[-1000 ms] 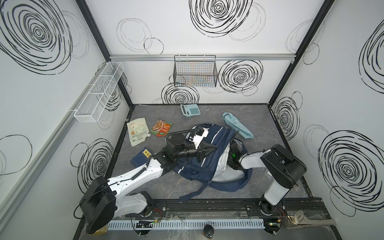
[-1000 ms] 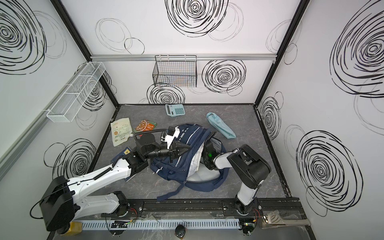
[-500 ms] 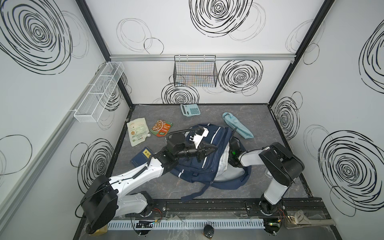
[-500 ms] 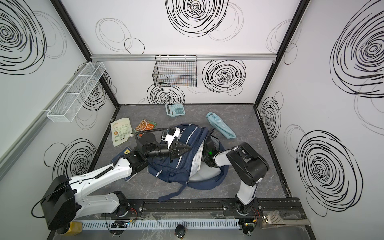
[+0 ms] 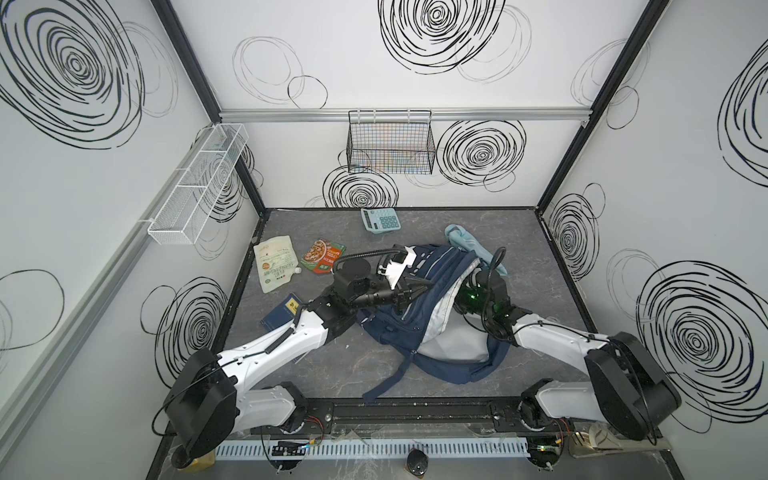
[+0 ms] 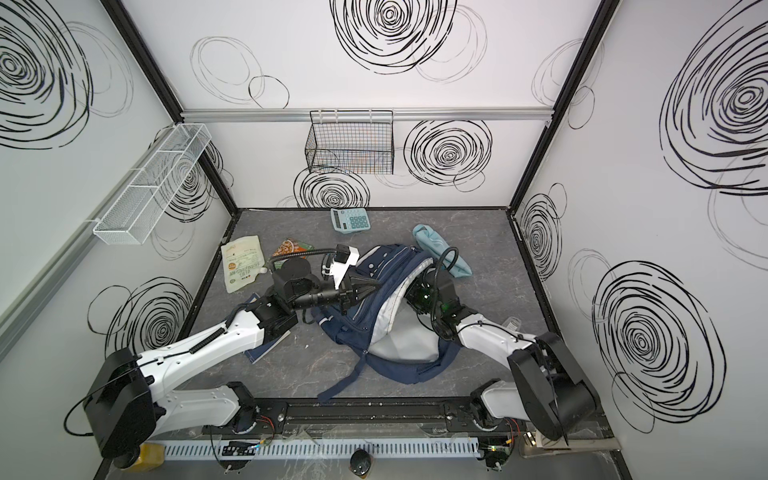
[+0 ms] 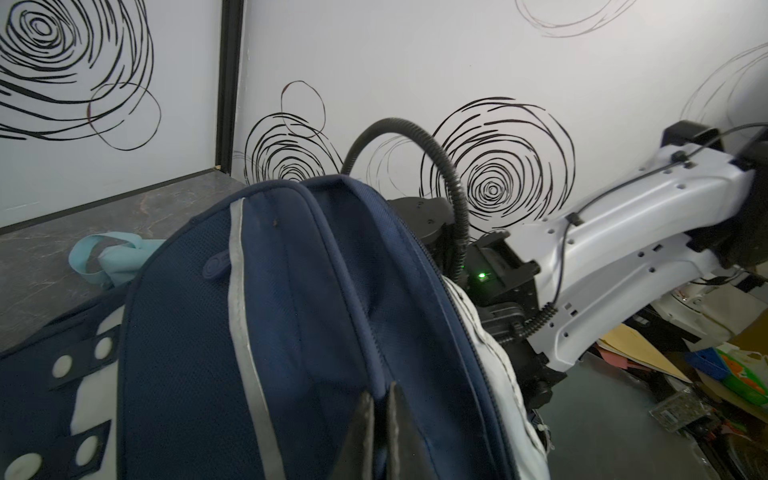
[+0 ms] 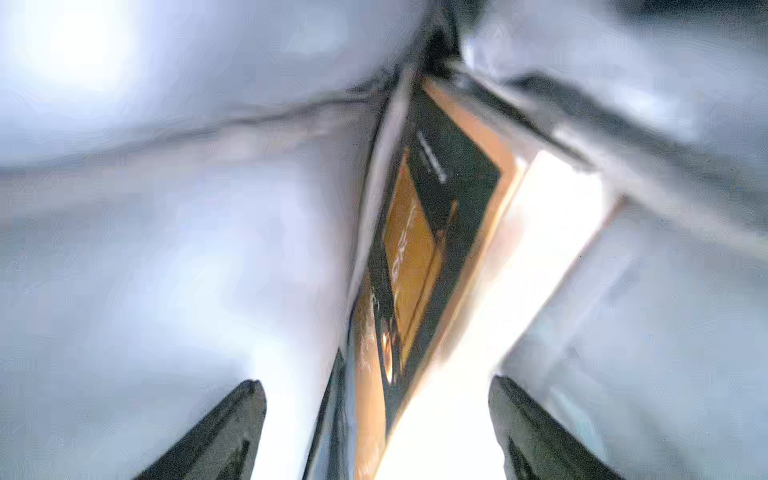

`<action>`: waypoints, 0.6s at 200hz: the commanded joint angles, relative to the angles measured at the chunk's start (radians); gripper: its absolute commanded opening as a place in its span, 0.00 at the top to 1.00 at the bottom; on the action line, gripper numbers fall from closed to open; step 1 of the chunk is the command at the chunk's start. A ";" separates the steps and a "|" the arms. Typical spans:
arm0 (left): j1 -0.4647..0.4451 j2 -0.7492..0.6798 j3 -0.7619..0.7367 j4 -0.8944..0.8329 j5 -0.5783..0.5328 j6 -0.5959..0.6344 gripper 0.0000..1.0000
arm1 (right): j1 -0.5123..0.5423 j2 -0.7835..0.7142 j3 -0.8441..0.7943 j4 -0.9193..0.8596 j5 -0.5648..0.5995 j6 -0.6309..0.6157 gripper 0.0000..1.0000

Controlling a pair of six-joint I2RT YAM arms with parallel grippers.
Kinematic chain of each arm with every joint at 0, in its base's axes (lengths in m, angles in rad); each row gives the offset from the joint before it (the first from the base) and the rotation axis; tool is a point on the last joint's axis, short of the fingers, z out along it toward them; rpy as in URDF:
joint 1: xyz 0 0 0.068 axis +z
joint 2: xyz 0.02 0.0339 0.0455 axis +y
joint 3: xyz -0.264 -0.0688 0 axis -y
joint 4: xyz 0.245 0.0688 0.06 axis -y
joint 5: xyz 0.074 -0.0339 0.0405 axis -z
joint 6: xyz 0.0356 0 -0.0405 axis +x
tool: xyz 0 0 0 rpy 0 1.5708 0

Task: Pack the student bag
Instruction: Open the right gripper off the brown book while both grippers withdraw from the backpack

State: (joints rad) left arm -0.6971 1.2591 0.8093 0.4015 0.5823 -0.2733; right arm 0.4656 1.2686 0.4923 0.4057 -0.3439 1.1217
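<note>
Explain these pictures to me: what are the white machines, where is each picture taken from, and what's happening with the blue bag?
Two white robot arms stand at a grey table, each ending in a two-finger gripper. Two pictures look down from overhead; two come from cameras on the wrists. The left gripper is shut on the bag at its rim, holding it up. The right gripper, open, is inside the bag, beside a flat book-like thing it isn't gripping. On the table: calculator, umbrella, two pouches, a booklet.
</note>
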 commanded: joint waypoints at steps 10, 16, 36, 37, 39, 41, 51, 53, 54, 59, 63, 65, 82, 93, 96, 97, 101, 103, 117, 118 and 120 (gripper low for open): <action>0.011 0.036 0.066 0.080 -0.085 0.045 1.00 | -0.009 -0.132 -0.023 -0.118 0.058 -0.068 0.06; 0.011 0.044 0.068 0.077 -0.096 0.046 1.00 | -0.010 -0.158 -0.029 -0.137 0.062 -0.073 0.06; 0.009 0.065 0.073 0.071 -0.114 0.046 1.00 | -0.010 -0.257 -0.053 -0.187 0.081 -0.087 0.06; 0.008 0.066 0.073 0.071 -0.114 0.046 1.00 | -0.010 -0.263 -0.055 -0.189 0.082 -0.087 0.06; 0.008 0.067 0.073 0.070 -0.114 0.044 1.00 | -0.010 -0.273 -0.056 -0.192 0.086 -0.090 0.06; 0.008 0.069 0.074 0.070 -0.114 0.044 1.00 | -0.010 -0.285 -0.060 -0.197 0.089 -0.092 0.06; 0.002 0.075 0.074 0.069 -0.117 0.043 1.00 | -0.010 -0.341 -0.074 -0.222 0.110 -0.103 0.07; 0.003 0.075 0.074 0.069 -0.118 0.042 1.00 | -0.010 -0.353 -0.077 -0.229 0.112 -0.105 0.07; 0.003 0.075 0.074 0.069 -0.120 0.043 1.00 | -0.010 -0.360 -0.078 -0.232 0.115 -0.107 0.07; -0.002 0.078 0.076 0.070 -0.123 0.042 1.00 | -0.009 -0.389 -0.084 -0.246 0.127 -0.115 0.07; -0.004 0.077 0.077 0.069 -0.130 0.042 1.00 | -0.011 -0.412 -0.089 -0.256 0.139 -0.123 0.07; -0.005 0.077 0.077 0.068 -0.132 0.043 1.00 | -0.009 -0.423 -0.092 -0.263 0.143 -0.126 0.08; -0.008 0.070 0.083 0.061 -0.169 0.033 0.87 | -0.010 -0.534 -0.107 -0.322 0.189 -0.159 0.09; -0.007 0.059 0.093 0.046 -0.181 0.033 0.71 | -0.010 -0.606 -0.106 -0.374 0.224 -0.180 0.11; -0.007 0.054 0.096 0.038 -0.184 0.033 0.68 | -0.010 -0.624 -0.105 -0.390 0.233 -0.187 0.12; -0.007 0.053 0.097 0.036 -0.185 0.034 0.68 | -0.010 -0.631 -0.105 -0.393 0.237 -0.190 0.12; -0.007 0.046 0.101 0.028 -0.189 0.037 0.67 | -0.010 -0.655 -0.101 -0.412 0.251 -0.199 0.13; -0.007 0.042 0.102 0.024 -0.191 0.039 0.66 | -0.009 -0.668 -0.098 -0.424 0.259 -0.205 0.13; -0.008 -0.002 0.099 0.009 -0.223 0.042 0.57 | -0.007 -0.744 -0.075 -0.487 0.318 -0.240 0.15; -0.008 -0.006 0.099 0.008 -0.225 0.043 0.56 | -0.007 -0.749 -0.074 -0.489 0.322 -0.244 0.15; -0.008 -0.014 0.098 0.004 -0.231 0.043 0.54 | -0.007 -0.758 -0.069 -0.495 0.330 -0.250 0.15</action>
State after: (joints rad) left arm -0.7063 1.3334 0.8688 0.3618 0.4179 -0.2466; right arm 0.4576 0.6151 0.3927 0.0273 -0.1452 0.9588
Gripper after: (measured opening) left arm 0.386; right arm 0.859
